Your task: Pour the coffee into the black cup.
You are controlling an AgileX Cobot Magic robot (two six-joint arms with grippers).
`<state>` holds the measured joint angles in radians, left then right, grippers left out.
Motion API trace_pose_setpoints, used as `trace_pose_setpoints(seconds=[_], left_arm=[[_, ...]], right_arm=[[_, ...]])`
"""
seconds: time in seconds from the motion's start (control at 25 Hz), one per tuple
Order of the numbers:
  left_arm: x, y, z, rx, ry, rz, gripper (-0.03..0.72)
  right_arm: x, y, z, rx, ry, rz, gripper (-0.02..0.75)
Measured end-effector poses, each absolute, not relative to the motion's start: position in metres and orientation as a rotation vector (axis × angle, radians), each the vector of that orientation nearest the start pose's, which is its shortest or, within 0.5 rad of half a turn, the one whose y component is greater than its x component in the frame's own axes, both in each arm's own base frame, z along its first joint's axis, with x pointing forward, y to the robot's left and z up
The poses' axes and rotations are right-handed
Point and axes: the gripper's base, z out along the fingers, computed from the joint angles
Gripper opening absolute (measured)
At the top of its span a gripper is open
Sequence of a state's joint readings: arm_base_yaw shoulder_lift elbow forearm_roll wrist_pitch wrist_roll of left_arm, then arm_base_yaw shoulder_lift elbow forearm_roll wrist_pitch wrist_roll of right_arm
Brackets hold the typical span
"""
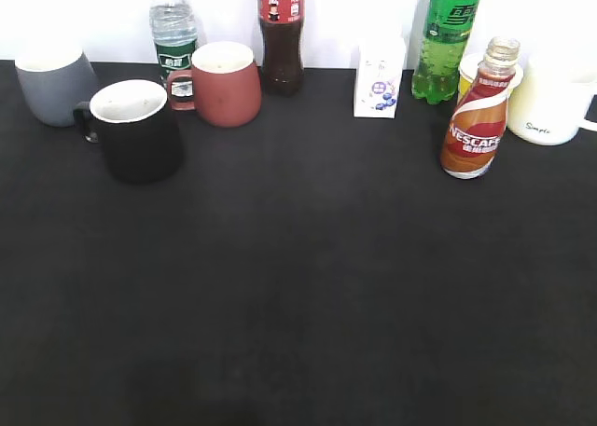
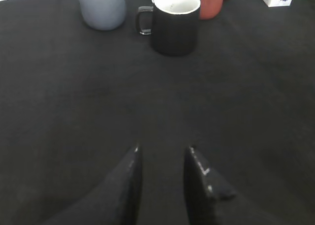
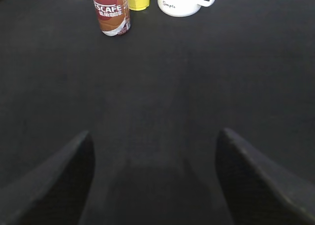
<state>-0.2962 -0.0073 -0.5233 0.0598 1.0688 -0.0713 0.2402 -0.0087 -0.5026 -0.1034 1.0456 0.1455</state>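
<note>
right pincer [image 3: 153,161] spread wide, empty, high over desk [image 1: 298,295], seemingly readied for the bottle | left pincer [image 2: 162,158] narrow gap, empty | coffee [image 1: 478,114] upright, uncapped, far right | black cup [image 1: 138,128] upright far left, well apart, mouth open for pouring

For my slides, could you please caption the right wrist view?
Open right gripper faces the uncapped coffee, with a white mug beyond.
</note>
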Motion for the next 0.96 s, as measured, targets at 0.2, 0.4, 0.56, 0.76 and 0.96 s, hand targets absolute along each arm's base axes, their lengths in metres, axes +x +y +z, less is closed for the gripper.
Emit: trace_pose_setpoints(seconds=[0.2, 0.4, 0.56, 0.76, 0.96], left_arm=[[-0.0082, 0.0064, 0.2831, 0.116, 2.018, -0.095, 0.228], [-0.0090, 0.0052, 0.2831, -0.034, 2.020, -0.001, 0.228], [-0.0093, 0.0047, 0.2831, -0.086, 2.019, 0.032, 0.228], [-0.0093, 0.0047, 0.2831, -0.086, 2.019, 0.032, 0.228], [-0.0093, 0.0047, 0.2831, -0.086, 2.019, 0.032, 0.228]], right_arm=[[-0.0055, -0.0086, 0.2795, 0.070, 2.013, 0.021, 0.592], [-0.0062, -0.0081, 0.2795, 0.158, 2.008, -0.035, 0.590], [-0.0062, -0.0081, 0.2796, 0.157, 2.006, -0.035, 0.589], [-0.0062, -0.0081, 0.2796, 0.157, 2.006, -0.035, 0.589], [-0.0062, -0.0081, 0.2796, 0.158, 2.006, -0.034, 0.589]])
